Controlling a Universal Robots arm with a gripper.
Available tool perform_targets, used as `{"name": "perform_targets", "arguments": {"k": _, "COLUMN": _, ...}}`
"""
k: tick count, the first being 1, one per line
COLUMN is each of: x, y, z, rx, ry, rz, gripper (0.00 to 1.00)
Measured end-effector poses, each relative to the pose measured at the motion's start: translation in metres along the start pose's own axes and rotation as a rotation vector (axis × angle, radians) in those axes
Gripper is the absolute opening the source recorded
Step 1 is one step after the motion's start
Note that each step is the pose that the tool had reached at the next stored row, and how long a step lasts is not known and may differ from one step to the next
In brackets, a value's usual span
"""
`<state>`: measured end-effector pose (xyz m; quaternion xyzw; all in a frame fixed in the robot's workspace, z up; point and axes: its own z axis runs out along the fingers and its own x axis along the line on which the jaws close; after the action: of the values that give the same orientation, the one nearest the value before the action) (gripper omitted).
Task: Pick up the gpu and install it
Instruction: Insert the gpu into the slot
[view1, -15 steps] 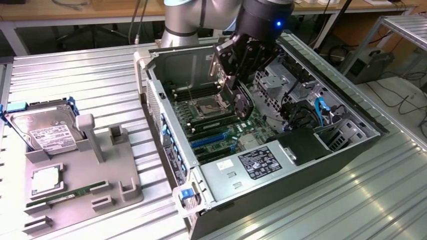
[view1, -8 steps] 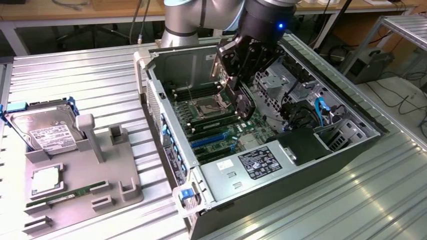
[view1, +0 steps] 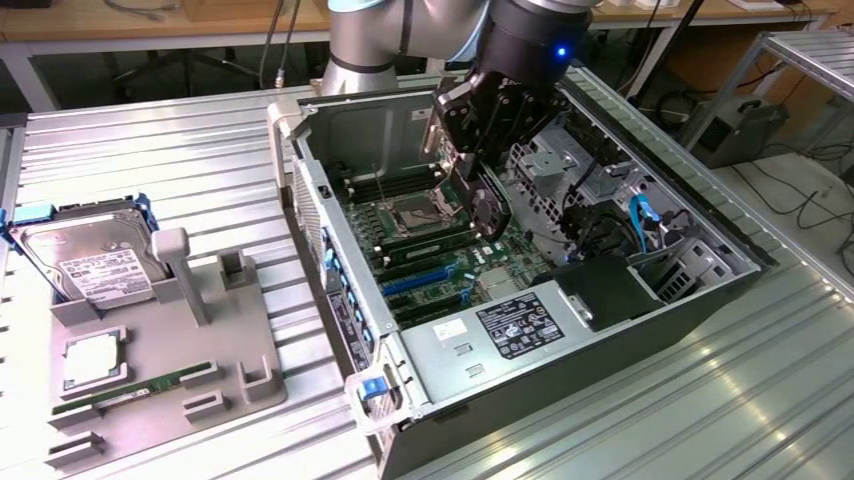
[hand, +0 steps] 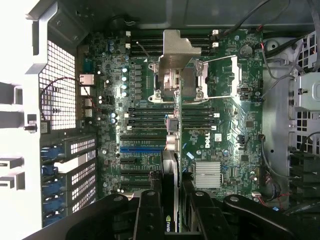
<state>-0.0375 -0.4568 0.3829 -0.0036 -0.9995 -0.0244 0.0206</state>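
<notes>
Open steel computer case (view1: 601, 375) lies on a ribbed metal table (view1: 160, 150), its green motherboard (hand: 235, 135) exposed. The gpu (view1: 491, 212) hangs edge-down over the board's slots, pinched between the gripper's (view1: 483, 140) black fingers (hand: 150, 215) and apparently not yet seated. Thin flat black card with a silvery bracket, probably light, stiff and fragile, so best held by its flat sides, clear of the connector edge.

Ribbed metal table (view1: 160, 170), computer case (view1: 694, 320), grey tray (view1: 234, 345)
</notes>
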Motion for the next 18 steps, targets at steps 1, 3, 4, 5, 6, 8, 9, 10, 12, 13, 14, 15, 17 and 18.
{"name": "perform_targets", "arguments": {"k": 1, "x": 0.0000, "y": 0.0000, "z": 0.0000, "rx": 0.0000, "ry": 0.0000, "rz": 0.000, "gripper": 0.26}}
{"name": "perform_targets", "arguments": {"k": 3, "x": 0.0000, "y": 0.0000, "z": 0.0000, "rx": 0.0001, "ry": 0.0000, "rz": 0.000, "gripper": 0.26}}
{"name": "perform_targets", "arguments": {"k": 4, "x": 0.0000, "y": 0.0000, "z": 0.0000, "rx": 0.0001, "ry": 0.0000, "rz": 0.000, "gripper": 0.26}}
{"name": "perform_targets", "arguments": {"k": 5, "x": 0.0000, "y": 0.0000, "z": 0.0000, "rx": -0.0006, "ry": 0.0003, "rz": -0.004, "gripper": 0.26}}
{"name": "perform_targets", "arguments": {"k": 6, "x": 0.0000, "y": 0.0000, "z": -0.0001, "rx": -0.0018, "ry": 0.0008, "rz": -0.015, "gripper": 0.26}}
{"name": "perform_targets", "arguments": {"k": 8, "x": 0.0000, "y": 0.0000, "z": 0.0001, "rx": -0.0032, "ry": 0.0028, "rz": -0.056, "gripper": 0.26}}
{"name": "perform_targets", "arguments": {"k": 9, "x": 0.0000, "y": 0.0000, "z": 0.0001, "rx": -0.0035, "ry": 0.0037, "rz": -0.075, "gripper": 0.26}}
{"name": "perform_targets", "arguments": {"k": 10, "x": 0.0000, "y": 0.0000, "z": 0.0002, "rx": -0.0041, "ry": 0.0058, "rz": -0.115, "gripper": 0.26}}
{"name": "perform_targets", "arguments": {"k": 12, "x": 0.0000, "y": 0.0000, "z": 0.0004, "rx": -0.0051, "ry": 0.0080, "rz": -0.159, "gripper": 0.26}}
{"name": "perform_targets", "arguments": {"k": 13, "x": 0.0000, "y": 0.0000, "z": 0.0005, "rx": -0.0059, "ry": 0.0090, "rz": -0.184, "gripper": 0.26}}
{"name": "perform_targets", "arguments": {"k": 14, "x": 0.0000, "y": 0.0000, "z": 0.0006, "rx": -0.0065, "ry": 0.0092, "rz": -0.200, "gripper": 0.26}}
{"name": "perform_targets", "arguments": {"k": 15, "x": 0.0000, "y": 0.0000, "z": 0.0006, "rx": -0.0070, "ry": 0.0094, "rz": -0.218, "gripper": 0.26}}
{"name": "perform_targets", "arguments": {"k": 17, "x": -0.0001, "y": 0.0000, "z": 0.0007, "rx": -0.0077, "ry": 0.0089, "rz": -0.254, "gripper": 0.26}}
{"name": "perform_targets", "arguments": {"k": 18, "x": -0.0001, "y": 0.0000, "z": 0.0008, "rx": -0.0079, "ry": 0.0083, "rz": -0.268, "gripper": 0.26}}
